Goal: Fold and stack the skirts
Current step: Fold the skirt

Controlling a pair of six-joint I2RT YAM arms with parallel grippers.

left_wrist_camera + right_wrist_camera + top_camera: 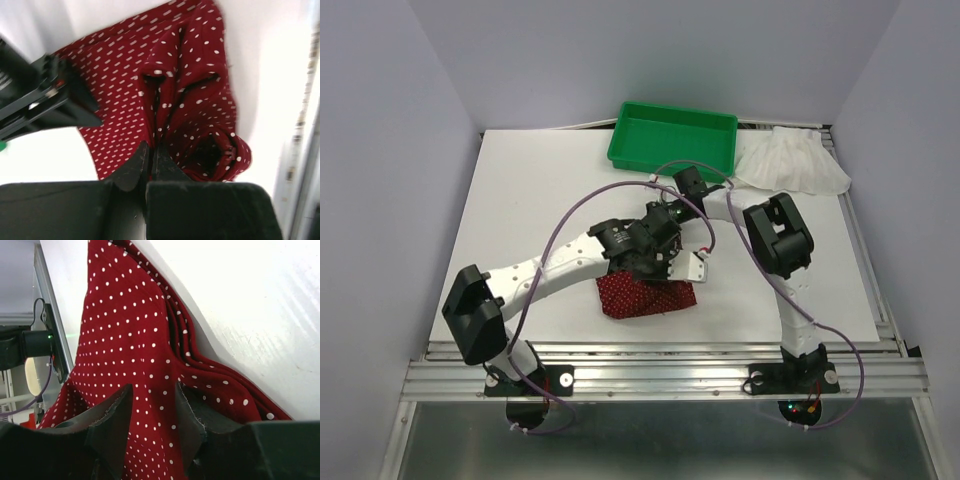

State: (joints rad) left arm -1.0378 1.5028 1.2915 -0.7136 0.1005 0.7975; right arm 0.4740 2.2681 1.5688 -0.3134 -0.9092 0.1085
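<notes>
The dark red skirt [650, 298] with white dots lies bunched on the table near the front, between the two arms. My left gripper [150, 146] is shut on a gathered fold of this skirt [125, 75], and creases run into its tips. My right gripper [153, 386] stands over the same skirt [125, 315], its jaws apart with a raised ridge of red cloth between them. The white ruffled skirt [790, 160] lies spread at the back right, away from both grippers.
A green plastic tray [672, 110] sits at the back centre, just left of the white skirt. The two arms cross closely over the red skirt. The table's metal front rail [660, 350] runs just beyond the cloth.
</notes>
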